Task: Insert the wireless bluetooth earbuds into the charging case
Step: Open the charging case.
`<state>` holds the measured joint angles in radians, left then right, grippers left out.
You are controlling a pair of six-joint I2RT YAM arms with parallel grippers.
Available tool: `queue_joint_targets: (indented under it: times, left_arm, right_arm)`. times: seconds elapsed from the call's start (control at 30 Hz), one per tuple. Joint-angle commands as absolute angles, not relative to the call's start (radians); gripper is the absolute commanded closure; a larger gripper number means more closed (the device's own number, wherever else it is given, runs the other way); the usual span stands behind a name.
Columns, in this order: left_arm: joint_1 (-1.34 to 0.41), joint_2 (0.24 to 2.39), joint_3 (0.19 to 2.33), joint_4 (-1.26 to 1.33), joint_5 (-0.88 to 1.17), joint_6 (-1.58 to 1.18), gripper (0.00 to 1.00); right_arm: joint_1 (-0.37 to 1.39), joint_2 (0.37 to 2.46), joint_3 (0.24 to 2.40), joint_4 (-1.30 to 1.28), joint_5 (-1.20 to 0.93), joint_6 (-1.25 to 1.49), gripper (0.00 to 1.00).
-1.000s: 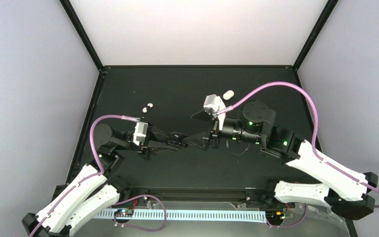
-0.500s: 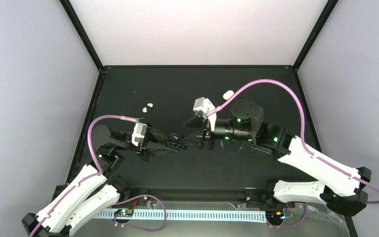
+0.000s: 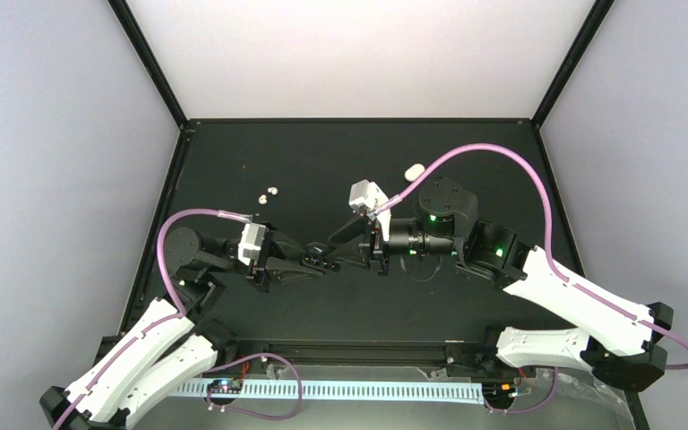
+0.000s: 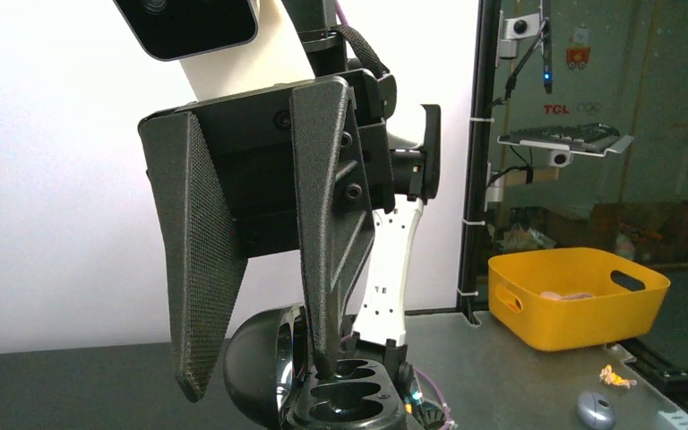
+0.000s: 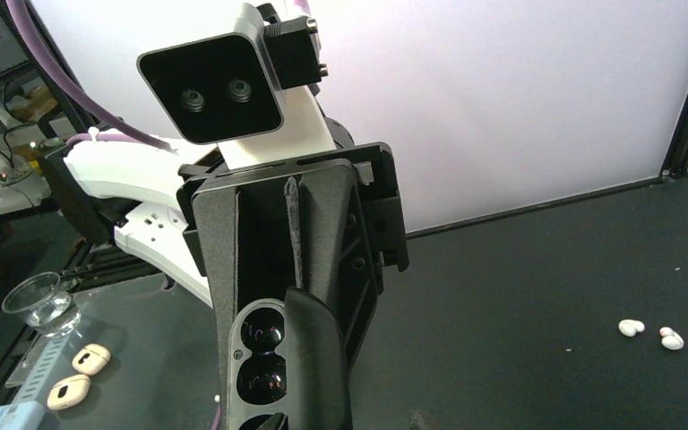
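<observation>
My left fingers (image 3: 306,260) are clamped tight on the charging case (image 3: 321,255), holding it off the surface (image 3: 322,157) a little left of the middle, on the near side. The case stands open. From my right wrist its base shows two dark wells, one above the other, and from my left wrist the black domed lid (image 4: 264,358) is tipped back to one side.

My right fingers (image 3: 342,252) meet the case from the right and stand partly open, with nothing gripped that I can make out. They straddle the lid. One finger sits outside the dome, with a thin gap showing between them. The other has its tip down at a well in the base, but I cannot tell whether that tip actually touches the case.

The earbuds (image 3: 273,190) are not in the case. The two small white buds lie just beside each other on the surface, farther away and to the left of my left fingers, well apart from the case. A white oval thing (image 3: 415,168) lies on the surface farther away and to the right of the middle, beyond my right wrist.
</observation>
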<state>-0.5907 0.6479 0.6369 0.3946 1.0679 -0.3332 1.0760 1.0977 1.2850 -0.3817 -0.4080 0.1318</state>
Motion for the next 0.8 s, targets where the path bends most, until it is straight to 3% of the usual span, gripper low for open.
queue_joint_targets:
  times: [0.0, 0.43, 0.63, 0.77]
  left_arm:
    - [-0.598, 0.645, 0.638, 0.428, 1.085, -0.34, 0.98]
    - [-0.6, 0.644, 0.64, 0.423, 1.077, -0.342, 0.99]
    - [-0.6, 0.644, 0.64, 0.415, 1.065, -0.34, 0.96]
    - [-0.6, 0.643, 0.641, 0.41, 1.055, -0.339, 0.92]
  right_arm:
    - [1.075, 1.094, 1.306, -0.36, -0.432, 0.115, 0.66]
    - [1.074, 1.08, 1.294, -0.351, -0.437, 0.108, 0.85]
    - [1.075, 1.079, 1.295, -0.354, -0.438, 0.103, 0.98]
    - [1.074, 1.08, 1.295, -0.359, -0.434, 0.1, 0.99]
